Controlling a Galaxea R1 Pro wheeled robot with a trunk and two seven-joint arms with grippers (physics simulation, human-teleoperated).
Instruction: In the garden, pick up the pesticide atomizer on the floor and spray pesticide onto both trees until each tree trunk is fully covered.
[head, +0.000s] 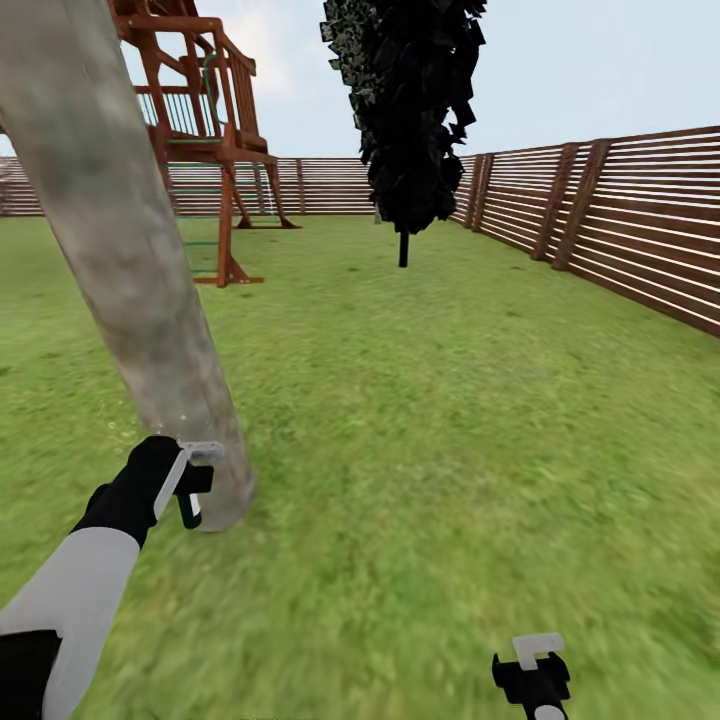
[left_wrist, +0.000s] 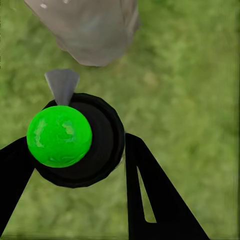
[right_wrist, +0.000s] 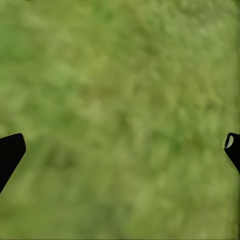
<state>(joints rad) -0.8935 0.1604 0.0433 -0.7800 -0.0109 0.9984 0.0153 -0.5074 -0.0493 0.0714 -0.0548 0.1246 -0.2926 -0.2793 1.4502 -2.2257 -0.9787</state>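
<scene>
Across the wide green garden lawn (head: 430, 400), ringed by the reddish slatted fence (head: 620, 220), we stand close against one thick pale tree trunk (head: 130, 260), which leans across the head view and meets the grass just beside our left gripper (head: 190, 485). Farther back we see a wooden play tower (head: 200, 120) and a near-black thin-stemmed tree (head: 410, 110), which we do not take for one of ours. The pickup is done, we judge: in the left wrist view our fingers (left_wrist: 155, 195) are clamped on the pesticide atomizer (left_wrist: 80, 142), seen from above as a dark round body with a bright green cap and a grey nozzle aimed at the trunk base (left_wrist: 90, 30). A few faint whitish specks sit on the bark near the gripper, but we cannot tell how much of this trunk is covered, so we judge the spraying here to be under way at most. The second pale-trunked tree is left to do. Our right gripper (head: 535, 670) hangs low over grass, its fingers (right_wrist: 10, 152) spread apart and holding nothing.
</scene>
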